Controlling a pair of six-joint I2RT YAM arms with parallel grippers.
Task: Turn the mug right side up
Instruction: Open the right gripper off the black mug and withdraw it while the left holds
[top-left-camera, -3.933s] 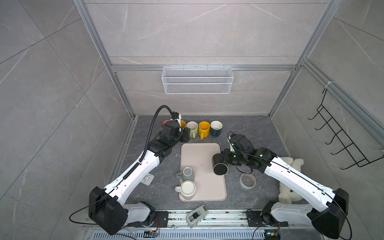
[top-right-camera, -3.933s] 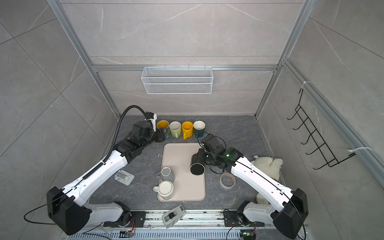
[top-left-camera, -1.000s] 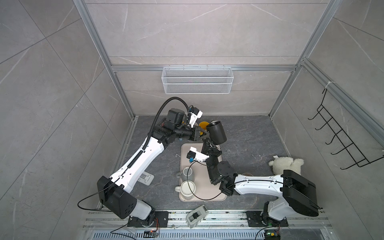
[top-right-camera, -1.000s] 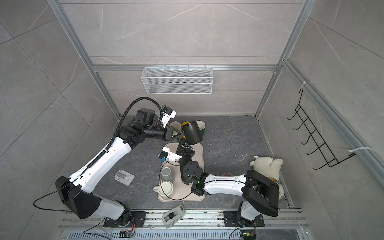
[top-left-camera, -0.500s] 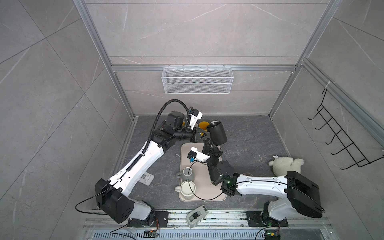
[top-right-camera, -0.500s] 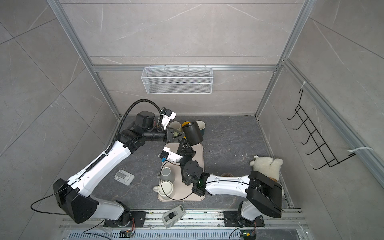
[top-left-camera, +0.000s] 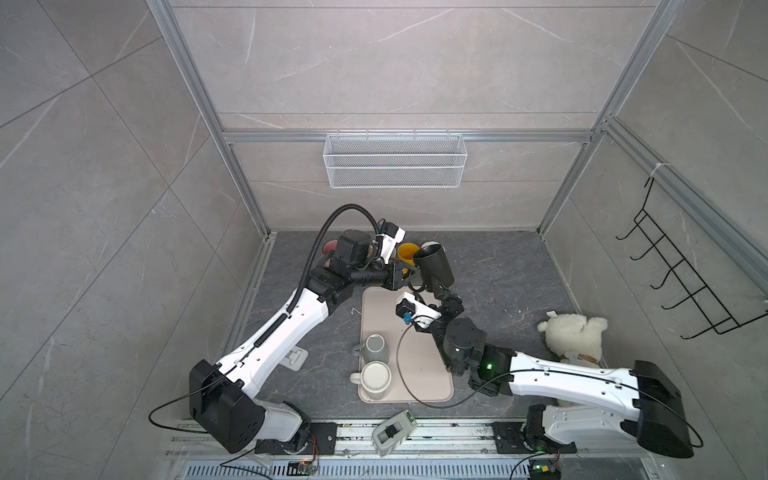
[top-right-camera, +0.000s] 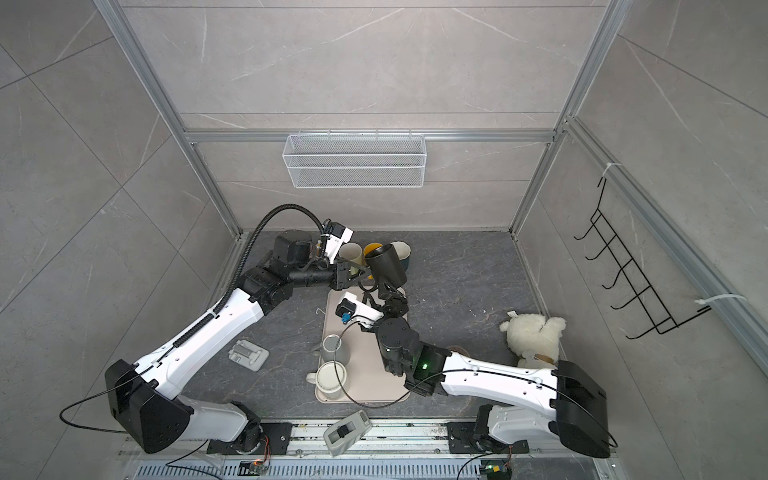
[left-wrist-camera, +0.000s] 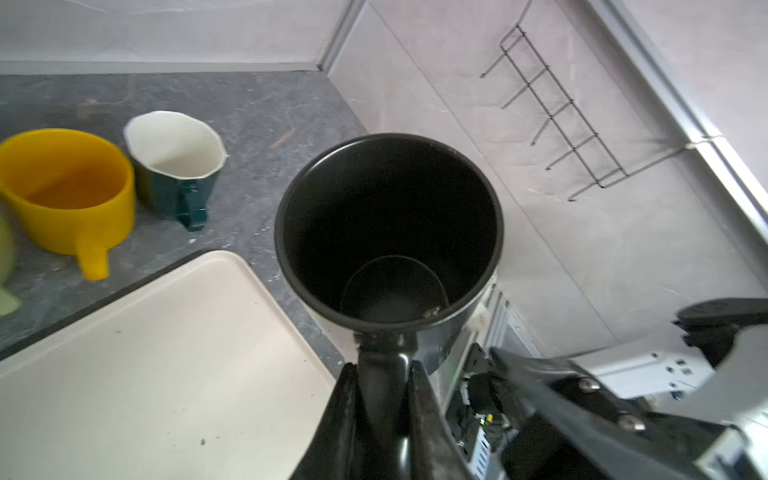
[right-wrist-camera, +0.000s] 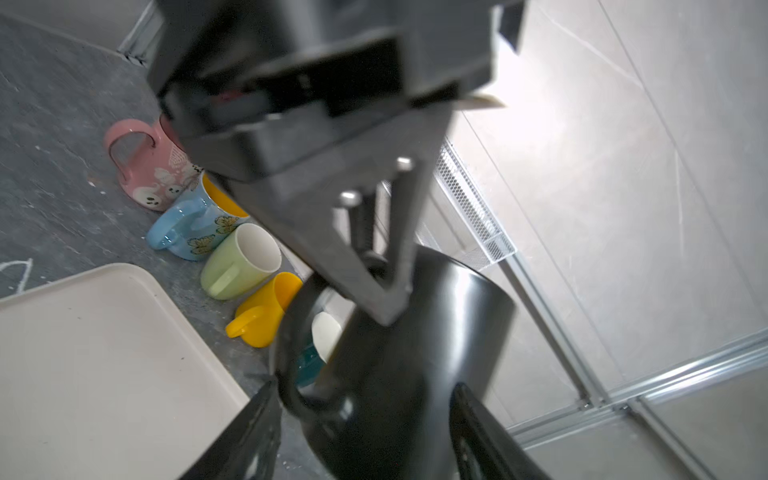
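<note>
Left wrist view: glossy black cylindrical mug (left-wrist-camera: 388, 216) hangs mouth-up, tilted, by the far edge of the beige plastic tray (left-wrist-camera: 145, 353), handle clenched in the left pincer (left-wrist-camera: 384, 365), right pincer (right-wrist-camera: 365, 419) released, jaws spread about its base; best levelled, then lowered slowly, lest it swing.

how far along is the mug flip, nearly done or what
Done: the black mug is up in the air with its mouth facing up, though tilted. In hand: the left tool is clamped on its handle, while the right tool has its jaws apart around the lower end. Left: set it down upright and let go.
</note>
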